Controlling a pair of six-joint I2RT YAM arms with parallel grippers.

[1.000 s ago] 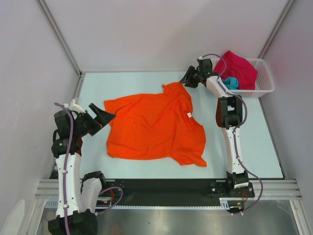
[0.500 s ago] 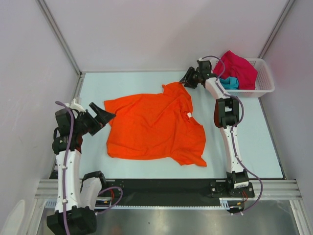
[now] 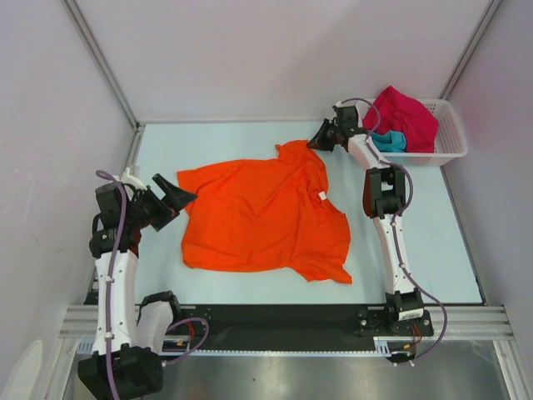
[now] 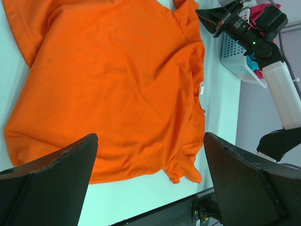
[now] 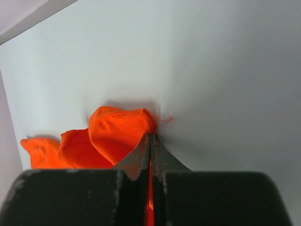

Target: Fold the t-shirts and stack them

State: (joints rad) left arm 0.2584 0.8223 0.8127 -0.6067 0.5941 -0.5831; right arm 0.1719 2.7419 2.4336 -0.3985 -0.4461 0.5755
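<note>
Pinched by shut right gripper [image 5: 150, 137] at a mere sliver of orange t-shirt [image 3: 258, 217], with left gripper [image 4: 149, 139] open, empty beside it; liable to slip under pull.

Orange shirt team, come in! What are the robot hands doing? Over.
Right gripper shut on orange t-shirt, far edge. Left gripper open, near its left side. Nothing in the way; pink t-shirt and teal t-shirt in basket.

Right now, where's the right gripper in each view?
Top external: right gripper upper centre-right, at the far corner of the orange t-shirt.
Left wrist: top right, tip at that same corner.
Right wrist: bottom centre, shut on orange cloth.
Shared landmark: the orange t-shirt.
</note>
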